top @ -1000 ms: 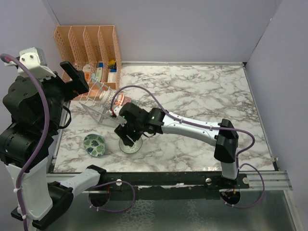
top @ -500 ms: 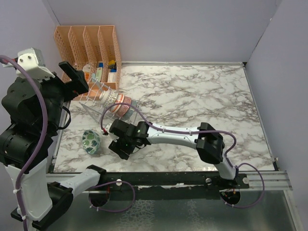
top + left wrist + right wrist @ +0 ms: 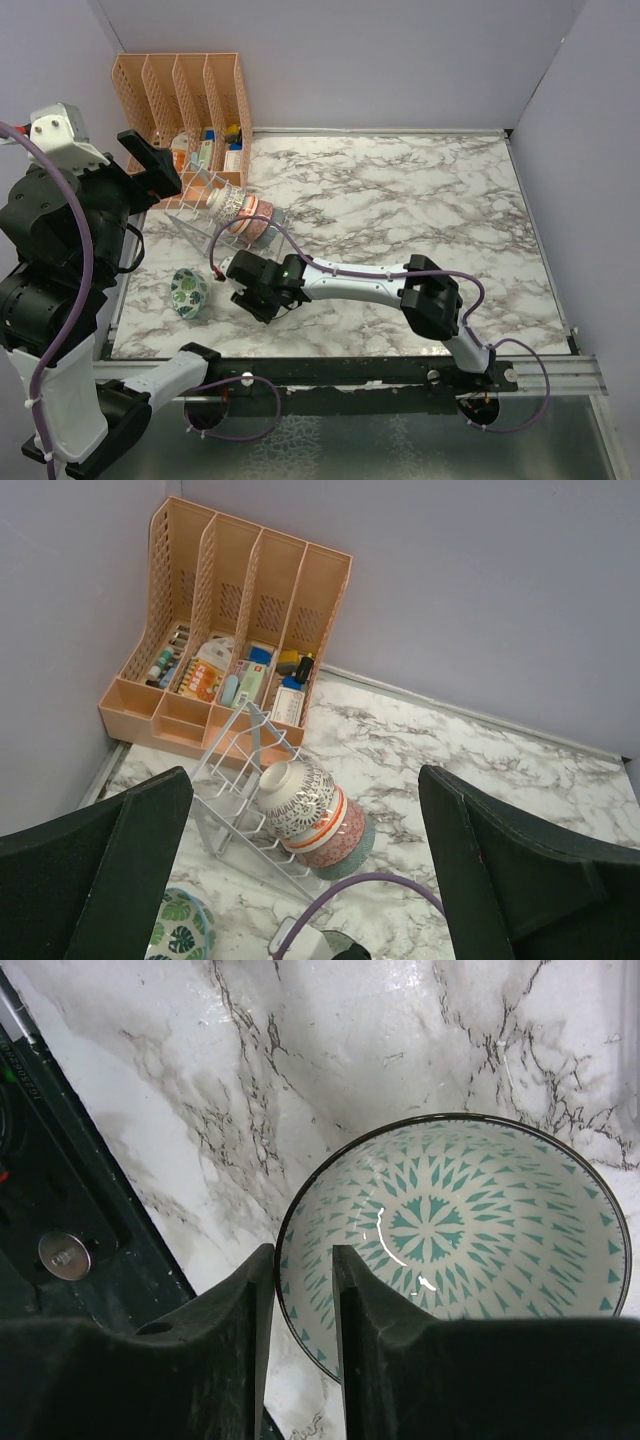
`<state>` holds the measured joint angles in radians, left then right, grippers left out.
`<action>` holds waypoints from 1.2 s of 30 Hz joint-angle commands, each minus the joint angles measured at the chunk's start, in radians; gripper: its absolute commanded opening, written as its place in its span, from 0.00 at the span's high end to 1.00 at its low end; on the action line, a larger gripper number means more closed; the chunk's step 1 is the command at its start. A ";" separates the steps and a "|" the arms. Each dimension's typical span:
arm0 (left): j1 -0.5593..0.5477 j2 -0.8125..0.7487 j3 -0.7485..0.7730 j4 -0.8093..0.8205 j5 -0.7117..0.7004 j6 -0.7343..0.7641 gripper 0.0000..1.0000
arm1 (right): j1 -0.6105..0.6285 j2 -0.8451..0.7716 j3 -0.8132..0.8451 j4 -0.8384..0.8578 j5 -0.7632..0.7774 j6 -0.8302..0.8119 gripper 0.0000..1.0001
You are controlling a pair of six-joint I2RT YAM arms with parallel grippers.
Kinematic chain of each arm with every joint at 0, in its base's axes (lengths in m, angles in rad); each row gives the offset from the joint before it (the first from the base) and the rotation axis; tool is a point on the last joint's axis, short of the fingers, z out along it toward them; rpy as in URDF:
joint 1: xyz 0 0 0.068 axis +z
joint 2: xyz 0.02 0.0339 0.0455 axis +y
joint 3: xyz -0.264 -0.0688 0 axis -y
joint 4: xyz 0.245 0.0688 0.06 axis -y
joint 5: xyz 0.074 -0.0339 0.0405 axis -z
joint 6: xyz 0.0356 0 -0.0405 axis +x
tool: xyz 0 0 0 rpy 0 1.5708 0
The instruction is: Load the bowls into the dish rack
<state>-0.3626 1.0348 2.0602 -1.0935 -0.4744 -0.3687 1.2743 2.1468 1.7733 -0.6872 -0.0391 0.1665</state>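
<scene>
So the right gripper [image 3: 303, 1260] is nearly closed. Its two black fingers [image 3: 235, 1310] straddle the near rim of a round white bowl with a teal triangle pattern and a dark rim [image 3: 470, 1220], one finger outside the lip and one inside. Under it is the white marble-look table [image 3: 330, 1050], but I can't tell if the bowl is sitting on it or lifted a bit. From the top camera that gripper is near the front-left of the table and pretty much covers the bowl.

Just to its left, a small green leaf-print bowl [image 3: 188, 292] is tipped up on its edge, with nothing touching it.

The left gripper [image 3: 305, 780] is up high, jaws spread wide, holding nothing. Below it, the clear plastic wire-bar dish rack [image 3: 232, 790] has a nested bunch lying sideways in it. A grey-patterned bowl [image 3: 293, 795] is in front, an orange-red banded bowl [image 3: 330, 832] is behind that, and a teal-rimmed bowl [image 3: 362, 845] is last. The rack sits right in front of the tall orange slotted file organizer [image 3: 250, 590].
</scene>
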 commanded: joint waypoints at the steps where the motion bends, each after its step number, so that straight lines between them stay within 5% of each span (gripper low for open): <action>1: -0.006 -0.009 0.005 -0.003 0.000 -0.001 0.01 | 0.002 -0.018 -0.024 0.022 0.059 0.022 0.70; 7: -0.006 -0.015 -0.009 -0.004 0.000 0.003 0.01 | 0.008 -0.006 -0.016 0.009 0.094 0.028 0.61; 13: -0.006 -0.023 -0.011 -0.003 -0.005 0.009 0.01 | 0.010 0.004 0.005 -0.007 0.096 0.032 0.76; 18: -0.007 -0.039 -0.028 0.002 -0.015 0.009 0.01 | 0.014 0.017 0.001 -0.021 0.095 0.033 0.76; 22: -0.007 -0.047 -0.039 0.005 -0.019 0.010 0.01 | 0.016 0.009 0.008 -0.033 0.133 0.061 0.99; 36: -0.009 -0.048 -0.007 0.033 -0.026 0.039 0.01 | -0.044 -0.117 0.201 -0.020 0.005 0.201 0.99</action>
<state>-0.3672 0.9951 2.0346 -1.0904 -0.4808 -0.3492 1.2675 2.1361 1.9327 -0.7475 0.0570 0.2810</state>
